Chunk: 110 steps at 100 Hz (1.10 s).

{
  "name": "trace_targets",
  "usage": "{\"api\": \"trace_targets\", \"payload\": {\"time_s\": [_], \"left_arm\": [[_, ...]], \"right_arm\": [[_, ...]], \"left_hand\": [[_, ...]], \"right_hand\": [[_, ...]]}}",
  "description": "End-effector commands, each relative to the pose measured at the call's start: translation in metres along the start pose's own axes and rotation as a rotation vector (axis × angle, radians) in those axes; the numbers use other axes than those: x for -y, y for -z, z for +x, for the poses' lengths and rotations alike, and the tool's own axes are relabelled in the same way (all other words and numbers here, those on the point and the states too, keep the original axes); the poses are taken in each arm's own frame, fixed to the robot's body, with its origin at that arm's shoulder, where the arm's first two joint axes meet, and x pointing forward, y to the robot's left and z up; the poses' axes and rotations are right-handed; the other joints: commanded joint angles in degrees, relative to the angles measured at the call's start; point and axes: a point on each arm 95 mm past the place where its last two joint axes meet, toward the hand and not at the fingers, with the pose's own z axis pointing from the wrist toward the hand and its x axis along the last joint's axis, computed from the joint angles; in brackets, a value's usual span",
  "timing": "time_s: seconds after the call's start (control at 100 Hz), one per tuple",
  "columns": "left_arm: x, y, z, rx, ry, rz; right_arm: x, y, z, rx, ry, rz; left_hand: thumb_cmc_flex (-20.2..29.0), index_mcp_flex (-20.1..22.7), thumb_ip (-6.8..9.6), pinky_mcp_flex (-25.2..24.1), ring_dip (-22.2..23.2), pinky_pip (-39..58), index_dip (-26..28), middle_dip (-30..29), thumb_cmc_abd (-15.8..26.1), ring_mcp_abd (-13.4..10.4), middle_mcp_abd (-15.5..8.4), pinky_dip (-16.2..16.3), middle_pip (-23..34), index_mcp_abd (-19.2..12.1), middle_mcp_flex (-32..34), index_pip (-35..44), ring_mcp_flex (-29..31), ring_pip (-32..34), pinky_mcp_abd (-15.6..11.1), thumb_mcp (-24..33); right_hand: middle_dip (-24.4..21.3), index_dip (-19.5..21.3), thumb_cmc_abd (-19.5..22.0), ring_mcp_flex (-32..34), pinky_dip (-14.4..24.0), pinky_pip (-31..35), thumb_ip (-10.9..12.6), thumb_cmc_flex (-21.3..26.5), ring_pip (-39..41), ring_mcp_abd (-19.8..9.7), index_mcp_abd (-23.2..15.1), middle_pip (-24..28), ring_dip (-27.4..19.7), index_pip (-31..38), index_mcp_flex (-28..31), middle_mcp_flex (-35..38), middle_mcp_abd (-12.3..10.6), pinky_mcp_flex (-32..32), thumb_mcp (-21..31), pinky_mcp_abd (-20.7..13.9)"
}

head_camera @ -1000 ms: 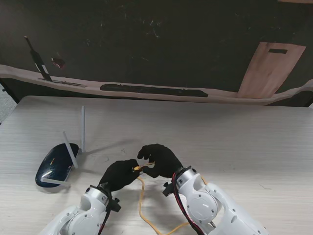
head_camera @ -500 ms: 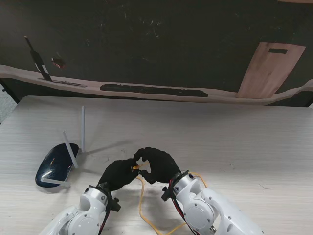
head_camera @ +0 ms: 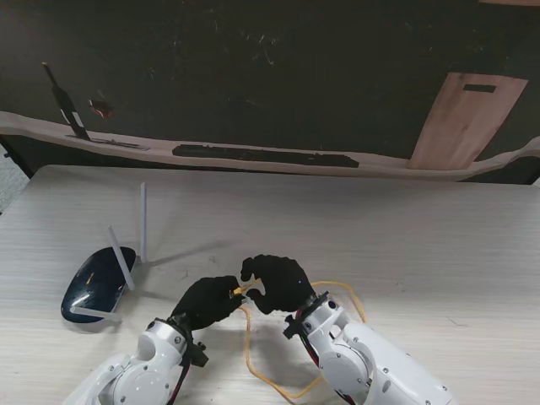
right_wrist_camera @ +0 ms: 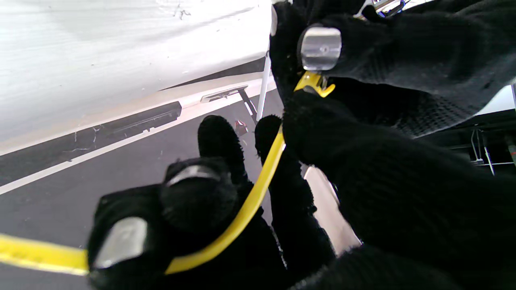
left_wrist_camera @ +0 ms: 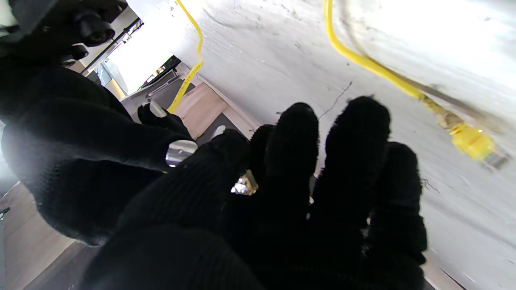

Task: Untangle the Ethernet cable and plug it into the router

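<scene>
A yellow Ethernet cable (head_camera: 250,342) loops on the table between my forearms, and another bend (head_camera: 344,291) shows beside the right arm. My left hand (head_camera: 205,302) pinches one plug (left_wrist_camera: 244,186) between thumb and fingers. My right hand (head_camera: 277,283) meets it fingertip to fingertip and is closed on the cable (right_wrist_camera: 246,207) just behind that plug (right_wrist_camera: 311,82). The cable's other plug (left_wrist_camera: 471,141) lies loose on the table. The dark blue router (head_camera: 95,285) with white antennas (head_camera: 143,221) sits to the left of both hands, apart from them.
The pale wooden table (head_camera: 405,236) reaches to a dark backdrop beyond its far edge. A wooden board (head_camera: 466,118) leans at the far right, and a black strip (head_camera: 261,155) lies along the ledge behind the table.
My right hand has drawn slightly nearer to me and to the right while staying on the cable. The yellow loop beside the right arm has spread wider. The left hand has hardly moved.
</scene>
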Motion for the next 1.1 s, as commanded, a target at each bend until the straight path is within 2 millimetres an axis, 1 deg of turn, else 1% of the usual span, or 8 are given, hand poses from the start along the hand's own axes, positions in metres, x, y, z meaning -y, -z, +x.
{"api": "trace_targets", "payload": {"time_s": [0.0, 0.28, 0.37, 0.59, 0.79, 0.94, 1.0, 1.09], "left_arm": [[-0.0044, 0.0014, 0.001, 0.008, 0.016, -0.022], [-0.0051, 0.0008, 0.002, 0.01, 0.018, -0.031], [-0.0051, 0.0011, 0.0022, 0.01, 0.019, -0.032], [-0.0047, 0.0016, 0.0023, 0.012, 0.019, -0.035], [-0.0048, 0.002, 0.003, 0.012, 0.028, -0.037], [-0.0055, 0.0026, 0.0032, 0.014, 0.03, -0.031], [-0.0051, 0.0027, 0.0026, 0.006, 0.038, -0.022], [-0.0024, 0.0048, 0.0007, -0.011, 0.043, -0.045]], "right_arm": [[0.0036, 0.001, 0.0015, -0.002, -0.011, 0.012], [0.0047, 0.0013, 0.0009, -0.009, 0.0, 0.021], [0.0053, 0.0009, 0.001, -0.012, 0.001, 0.024], [0.0071, 0.0001, 0.0009, -0.016, 0.005, 0.035], [0.0086, -0.0001, 0.001, -0.017, 0.009, 0.041], [0.0079, 0.0001, 0.0008, -0.013, 0.011, 0.042], [0.0068, 0.0006, 0.0007, -0.001, 0.005, 0.044], [0.0054, 0.0012, 0.0011, 0.044, -0.041, 0.038]], "left_hand": [[0.95, 1.64, -0.38, -0.94, 0.52, 2.87, -0.22, 0.26, 0.8, 5.57, -0.09, 1.7, 1.44, -0.22, 0.99, 1.91, 1.26, 1.88, -0.97, 1.04], [1.25, 1.45, -0.24, -1.02, 0.55, 2.78, -0.18, 0.32, 1.11, 5.43, -0.12, 1.73, 1.48, -0.37, 0.88, 1.85, 1.04, 1.79, -0.99, 0.38], [1.46, 1.41, -0.06, -1.21, 0.58, 2.59, -0.15, 0.35, 1.18, 6.31, -0.09, 1.7, 1.47, -0.5, 0.8, 1.79, 0.61, 1.55, -1.06, -0.15], [1.69, 1.31, 0.08, -1.47, 0.71, 2.4, -0.15, 0.39, 1.37, 6.34, -0.17, 1.68, 1.45, -0.55, 0.56, 1.67, 0.44, 1.55, -1.1, -0.61], [1.97, 1.03, 0.29, -1.98, 0.74, 2.16, -0.27, 0.44, 1.46, 6.24, 0.0, 1.66, 1.39, -0.35, 0.28, 1.32, 0.08, 1.39, -1.14, -1.01], [1.4, 0.4, 1.07, -2.43, 0.75, 1.88, -1.06, 0.44, 1.35, 6.26, -0.11, 1.66, 1.13, -1.0, -0.32, -0.39, -0.66, 0.97, -1.2, -1.69], [-1.84, -0.57, 2.62, -4.28, 1.35, 0.36, -0.77, 0.96, -0.17, 4.9, -0.84, 1.2, 0.39, -2.2, -2.57, -4.71, -2.84, -0.24, -2.31, -0.52], [-11.3, -5.87, 4.18, -10.93, 3.06, -4.74, 1.4, 1.83, -2.13, 4.0, -1.59, -0.6, -3.22, -3.63, -11.35, -13.91, -11.12, -5.42, -4.15, 8.18]], "right_hand": [[-1.25, -1.52, -1.63, 0.77, 1.74, 12.83, -1.32, 1.52, 3.43, 0.76, -1.02, 2.96, 1.73, 2.84, 1.0, 4.18, 1.38, 1.72, 0.57, -11.1], [-0.62, -1.33, -1.24, 0.83, 4.71, 14.14, -1.93, -0.81, 6.52, -0.16, -4.13, 4.8, 3.83, 4.91, 2.52, 5.9, -0.19, 2.58, 0.0, -15.05], [-0.41, -0.88, -1.1, 0.87, 5.13, 14.14, -1.95, -0.91, 6.84, -0.25, -5.31, 5.21, 3.99, 5.44, 3.21, 6.57, -0.52, 2.69, 0.05, -15.37], [-1.12, -0.9, -0.53, 0.9, 7.34, 14.14, -1.84, -0.65, 8.34, -0.81, -7.36, 5.24, 4.91, 5.48, 5.73, 8.78, -1.27, 3.1, -0.03, -16.64], [-0.9, -0.3, -0.59, 0.94, 9.81, 14.14, -1.56, 0.58, 9.92, -1.82, -6.08, 6.71, 6.02, 6.08, 7.96, 11.57, -0.75, 3.5, 0.6, -18.16], [0.33, 1.06, 0.32, 0.94, 11.36, 14.14, -1.23, 1.7, 10.52, -2.64, -4.78, 9.4, 6.72, 6.36, 8.43, 11.82, 0.74, 3.66, 1.26, -19.41], [1.19, 2.07, 1.19, 0.96, 11.57, 14.14, -1.13, 1.86, 10.6, -2.95, -4.57, 10.68, 6.84, 6.47, 8.16, 11.26, 1.32, 3.7, 1.35, -19.86], [2.43, 3.44, 2.27, 0.99, 11.84, 14.14, -1.03, 2.14, 10.96, -3.2, -3.86, 12.22, 6.99, 6.55, 7.6, 10.66, 2.12, 3.75, 1.3, -20.22]]}}
